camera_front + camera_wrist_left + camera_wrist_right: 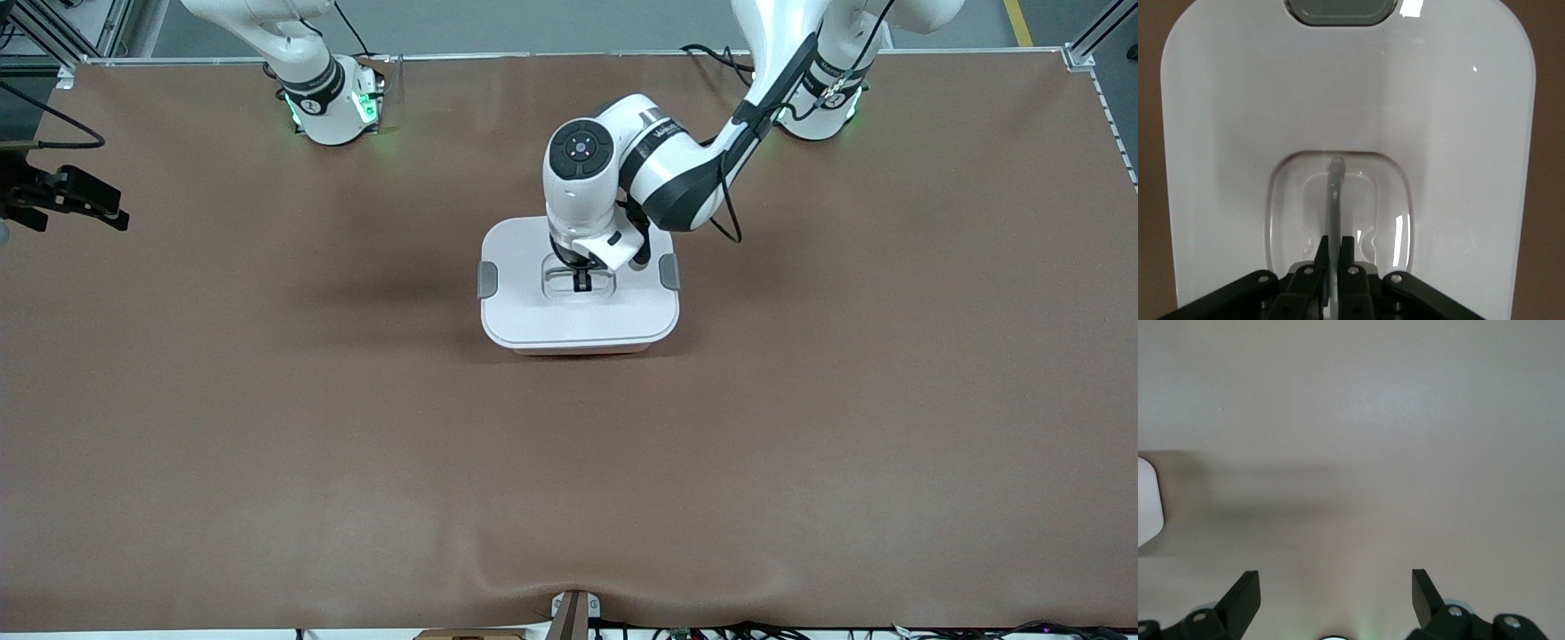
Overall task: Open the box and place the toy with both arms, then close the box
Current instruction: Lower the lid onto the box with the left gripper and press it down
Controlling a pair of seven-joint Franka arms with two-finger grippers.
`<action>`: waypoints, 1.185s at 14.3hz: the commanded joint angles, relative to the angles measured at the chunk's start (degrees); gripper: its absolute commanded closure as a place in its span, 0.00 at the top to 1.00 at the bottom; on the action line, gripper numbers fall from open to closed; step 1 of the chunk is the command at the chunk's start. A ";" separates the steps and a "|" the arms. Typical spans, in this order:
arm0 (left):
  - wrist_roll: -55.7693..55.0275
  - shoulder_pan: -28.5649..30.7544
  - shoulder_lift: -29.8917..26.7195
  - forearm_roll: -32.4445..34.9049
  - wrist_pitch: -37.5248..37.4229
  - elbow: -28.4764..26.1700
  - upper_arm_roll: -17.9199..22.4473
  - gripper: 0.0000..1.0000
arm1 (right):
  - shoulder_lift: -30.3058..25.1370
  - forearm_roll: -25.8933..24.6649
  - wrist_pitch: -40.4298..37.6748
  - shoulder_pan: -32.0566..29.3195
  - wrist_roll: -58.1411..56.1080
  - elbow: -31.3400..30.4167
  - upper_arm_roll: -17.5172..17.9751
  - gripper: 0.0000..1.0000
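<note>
The box (533, 311) stands closed at the middle of the table, its white lid (1238, 133) on and a grey clip at each end (487, 279). A strip of the pink tub shows under the lid's near edge. My left gripper (581, 283) reaches down into the recessed handle well and is shut on the thin handle bar (1335, 193), which runs between its fingertips (1335, 243). My right gripper (1336, 583) is open and empty, up in the air over bare table at the right arm's end (107, 212). The toy is not in view.
The brown mat (800, 427) covers the whole table and lies smooth at its near edge (533, 578). One corner of the white lid (1148, 500) shows in the right wrist view. A grey clip (1338, 10) shows in the left wrist view.
</note>
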 commanded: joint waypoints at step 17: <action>-4.08 -2.17 1.77 4.09 1.74 1.26 0.16 0.00 | 1.10 2.74 -1.46 -2.89 0.75 2.80 0.70 1.00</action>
